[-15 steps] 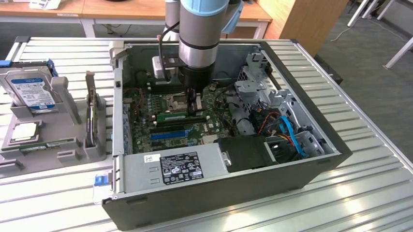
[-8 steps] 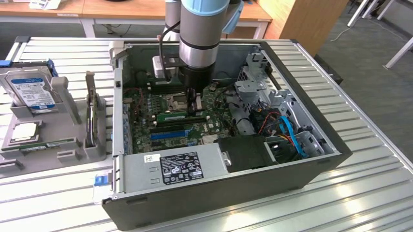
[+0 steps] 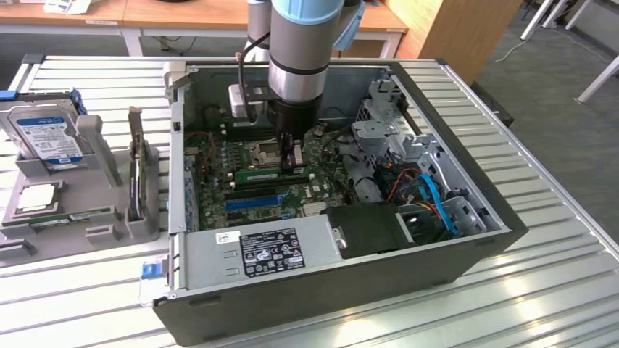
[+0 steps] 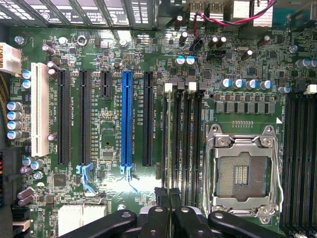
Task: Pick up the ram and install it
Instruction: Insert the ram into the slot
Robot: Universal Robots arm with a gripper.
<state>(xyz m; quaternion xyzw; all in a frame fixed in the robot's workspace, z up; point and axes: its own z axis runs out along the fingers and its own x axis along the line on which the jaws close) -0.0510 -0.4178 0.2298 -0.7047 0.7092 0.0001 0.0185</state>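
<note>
The ram (image 4: 171, 144) is a thin green stick seen edge-on, running along the memory slot nearest the black expansion slots, between the white clips. In the exterior view the ram (image 3: 266, 175) shows as a green strip on the motherboard, right under the fingertips. My gripper (image 4: 170, 198) has its black fingers pressed together over one end of the stick. The gripper (image 3: 290, 163) reaches straight down into the open computer case. I cannot tell whether the stick sits fully in the slot.
The empty processor socket (image 4: 242, 173) lies beside the memory slots, and a blue expansion slot (image 4: 126, 119) on the other side. The power supply (image 3: 261, 250) and drive cage (image 3: 387, 138) crowd the case. A grey fixture (image 3: 97, 232) outside holds a hard drive (image 3: 43, 134) and a processor chip (image 3: 37, 197).
</note>
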